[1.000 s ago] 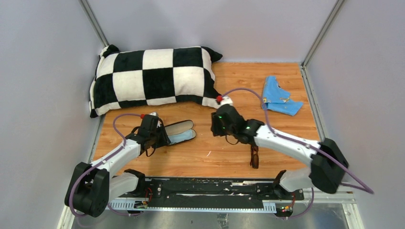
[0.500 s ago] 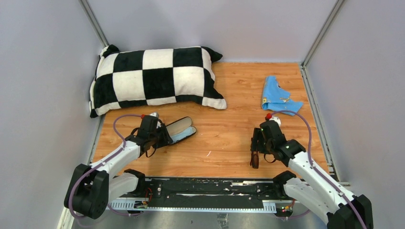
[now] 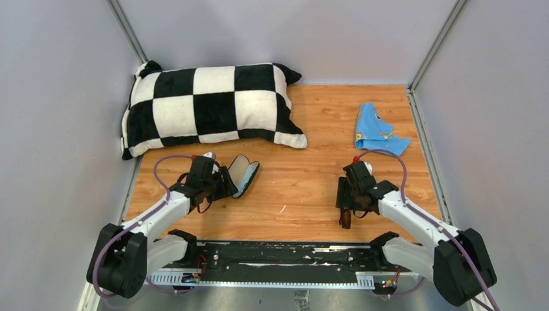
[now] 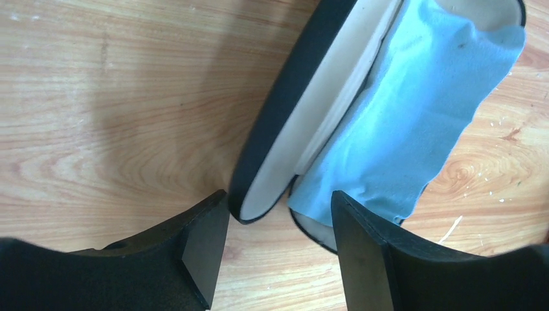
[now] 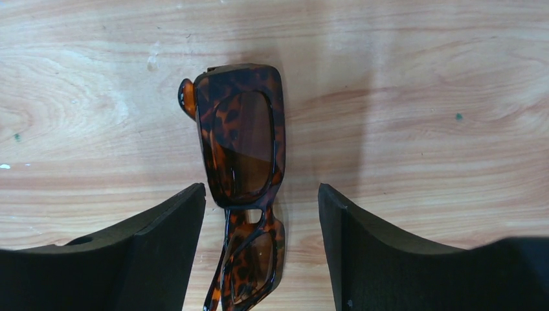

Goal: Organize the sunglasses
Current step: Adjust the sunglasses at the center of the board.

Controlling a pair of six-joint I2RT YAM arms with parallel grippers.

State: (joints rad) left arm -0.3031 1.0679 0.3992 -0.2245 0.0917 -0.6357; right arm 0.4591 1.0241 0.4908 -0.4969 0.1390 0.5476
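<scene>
The right gripper hung low over the wooden table near its front edge, jaws spread wide astride the tortoiseshell sunglasses, which lay folded flat, lenses brown-tinted, untouched by either finger. The left gripper stood with its jaws open around the near end of the open black glasses case, a blue cloth inside. Farther back lay a checkered pillow.

The sunglasses are tortoiseshell, dark brown mottled with orange, with brown-tinted lenses. The black case has a cream lining and holds a light blue cloth. The pillow is black-and-white checked.
</scene>
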